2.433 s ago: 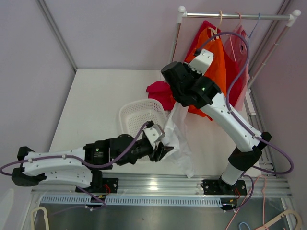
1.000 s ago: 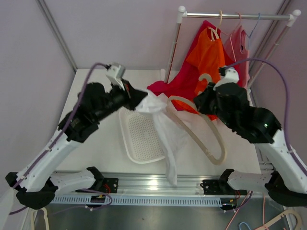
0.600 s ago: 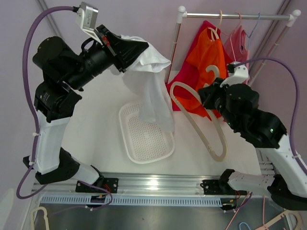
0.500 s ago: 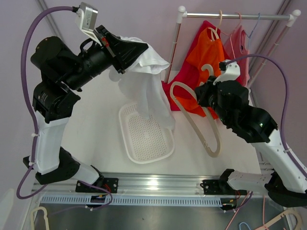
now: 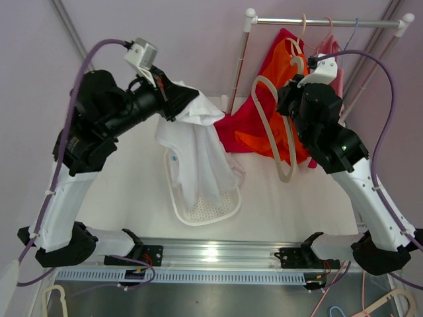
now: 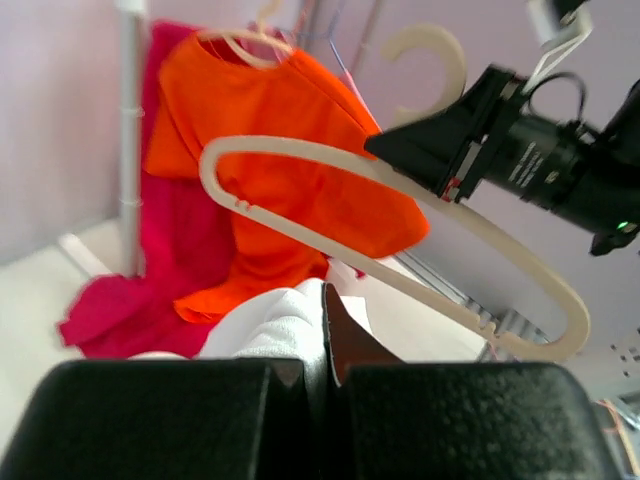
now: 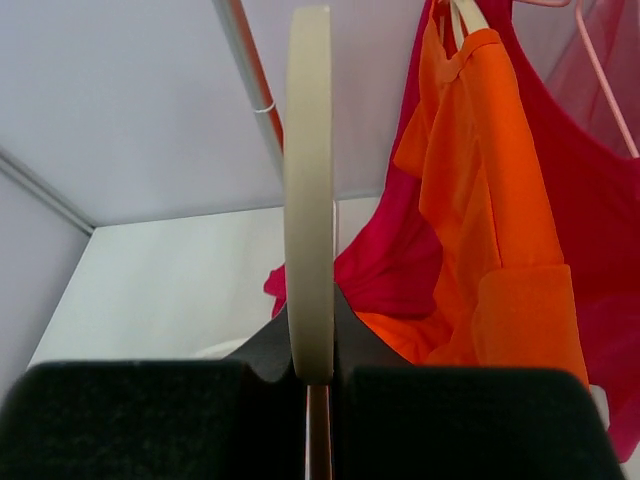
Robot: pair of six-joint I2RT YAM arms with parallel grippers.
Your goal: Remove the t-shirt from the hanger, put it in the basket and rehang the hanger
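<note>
The left gripper is clamping shut on the upper end of the white t-shirt, holding it above the counter. The t-shirt is hanging with its long axis vertical, its lower end draping into the basket toward the near edge. The right gripper is pinching the bare hanger, which is pointing downward toward the near side.

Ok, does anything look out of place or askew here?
Only the red shirt: its lower part lies bunched on the table by the rack pole rather than hanging free. The white t-shirt dangling into the basket and the bare hanger look as expected.
</note>
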